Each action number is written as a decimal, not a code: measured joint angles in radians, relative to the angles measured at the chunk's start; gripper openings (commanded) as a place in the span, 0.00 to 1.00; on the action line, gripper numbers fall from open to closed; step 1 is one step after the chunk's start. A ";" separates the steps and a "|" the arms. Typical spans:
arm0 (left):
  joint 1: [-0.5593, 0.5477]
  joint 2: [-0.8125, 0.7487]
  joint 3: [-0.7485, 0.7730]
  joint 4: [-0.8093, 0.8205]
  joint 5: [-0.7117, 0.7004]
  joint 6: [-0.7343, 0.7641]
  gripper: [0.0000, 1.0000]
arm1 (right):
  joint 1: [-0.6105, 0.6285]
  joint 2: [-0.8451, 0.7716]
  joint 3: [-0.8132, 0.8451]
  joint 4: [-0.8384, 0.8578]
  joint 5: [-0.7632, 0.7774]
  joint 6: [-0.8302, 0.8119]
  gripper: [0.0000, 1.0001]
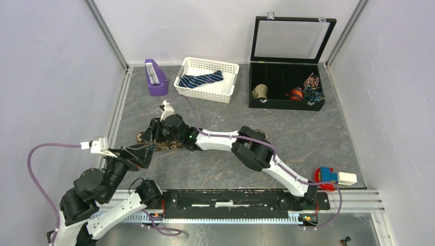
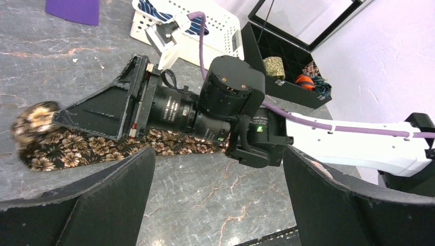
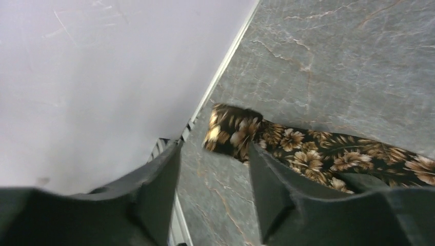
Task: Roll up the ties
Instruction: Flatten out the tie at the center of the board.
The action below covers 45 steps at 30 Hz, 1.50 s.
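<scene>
The brown-and-tan floral tie [image 1: 172,145] lies flat on the grey table, its left end folded over [image 2: 36,119]. My right gripper [image 1: 146,136] is open at that end. One finger [image 3: 279,187] is held above the fabric and the other stands off it, with bare table between them [image 3: 215,174]. My left gripper [image 1: 143,154] is open and empty just in front of the tie, its fingers [image 2: 102,205] spread over bare table. The navy striped tie [image 1: 201,79] lies in the white basket [image 1: 205,95] at the back.
A black case [image 1: 286,100] with its lid raised stands at the back right and holds rolled ties. A purple block [image 1: 155,78] stands left of the basket. A red, blue and white object [image 1: 333,177] lies at the front right. The left wall rail runs close to the tie's end.
</scene>
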 measured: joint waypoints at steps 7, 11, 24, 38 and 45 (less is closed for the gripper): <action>0.000 0.000 0.000 -0.003 -0.004 -0.001 1.00 | 0.014 0.032 0.051 0.044 -0.007 -0.046 0.98; 0.001 0.002 0.000 -0.010 -0.015 -0.008 1.00 | 0.011 -0.104 -0.093 -0.003 0.015 -0.167 0.98; 0.013 0.157 0.000 -0.027 -0.030 -0.011 1.00 | -0.156 -0.856 -0.852 -0.187 0.268 -0.598 0.98; 0.066 0.370 0.000 -0.042 -0.023 -0.011 1.00 | -0.193 -0.908 -1.091 -0.415 0.471 -0.990 0.82; 0.071 0.369 0.000 -0.042 -0.023 -0.011 1.00 | -0.196 -0.781 -1.013 -0.457 0.516 -1.049 0.69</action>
